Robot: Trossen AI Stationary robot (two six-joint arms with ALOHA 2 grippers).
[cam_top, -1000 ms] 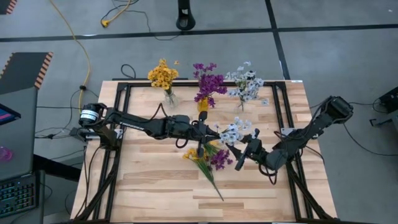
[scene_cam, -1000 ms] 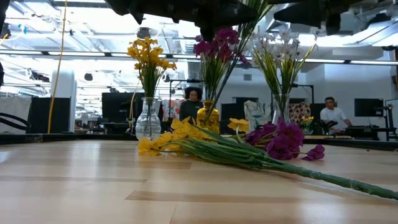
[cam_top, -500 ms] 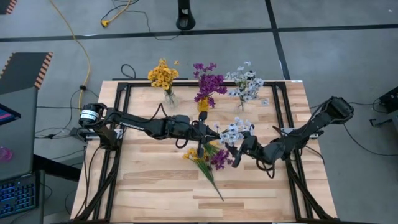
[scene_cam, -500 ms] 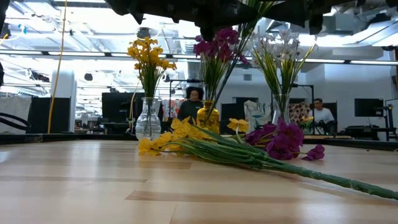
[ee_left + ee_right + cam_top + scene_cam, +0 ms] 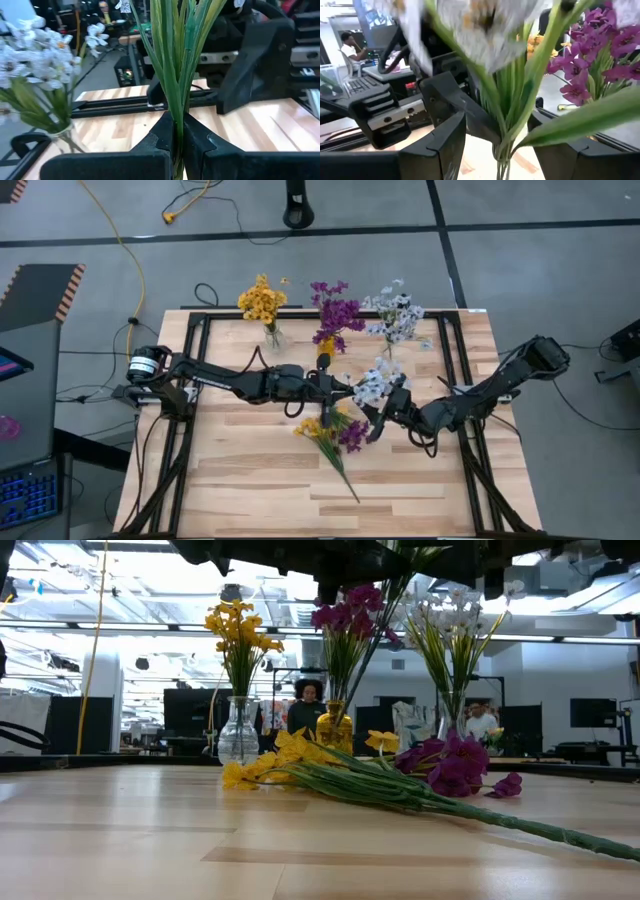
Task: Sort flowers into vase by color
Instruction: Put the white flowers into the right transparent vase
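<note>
We are cataloguing a wooden table (image 5: 250, 480) with three vases along its far edge: a clear vase holding yellow flowers (image 5: 262, 302), an amber vase holding purple flowers (image 5: 335, 313), and a clear vase holding white flowers (image 5: 396, 315). A loose bundle of yellow and purple sprigs (image 5: 334, 435) is lying at the table's middle, stems pointing toward the near edge; in the low view the same bundle (image 5: 400, 775) is resting flat on the wood. We are recording the left gripper (image 5: 326, 385) reaching in from the left above that bundle, its fingers (image 5: 162, 135) pinched tight on the green stems of a white sprig (image 5: 377, 380), whose blossoms are hanging in the air between the two arms. We are recording the right gripper (image 5: 385, 412) coming in from the right, its jaws standing wide to either side of the same sprig's stems (image 5: 507, 120) without closing on them. In the room behind the table, we are noting a person (image 5: 308, 700) between the yellow and purple vases and another person (image 5: 483, 722) farther right.
</note>
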